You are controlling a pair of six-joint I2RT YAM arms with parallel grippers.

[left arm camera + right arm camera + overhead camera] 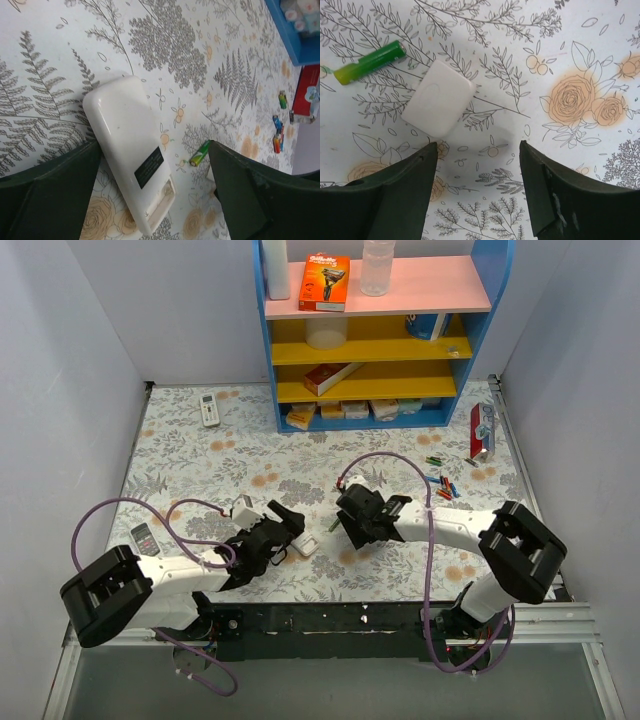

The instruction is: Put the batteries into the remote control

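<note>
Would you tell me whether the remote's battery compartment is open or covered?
Open and empty: the remote control lies back up, recess bare; a green battery beside it.

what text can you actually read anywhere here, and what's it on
"Gillette", probably, small: orange cardboard carton atop the blue shelf unit.
Black label on the back of the slim white plastic remote control: too blurred.
Red flat pack, small cardboard boxes lower in the unit: too small.

From above, the jaws of the left gripper hide part of the remote control, and the batteries near the right edge of the counter are too small to count. The shelf runs off the picture's top edge.
</note>
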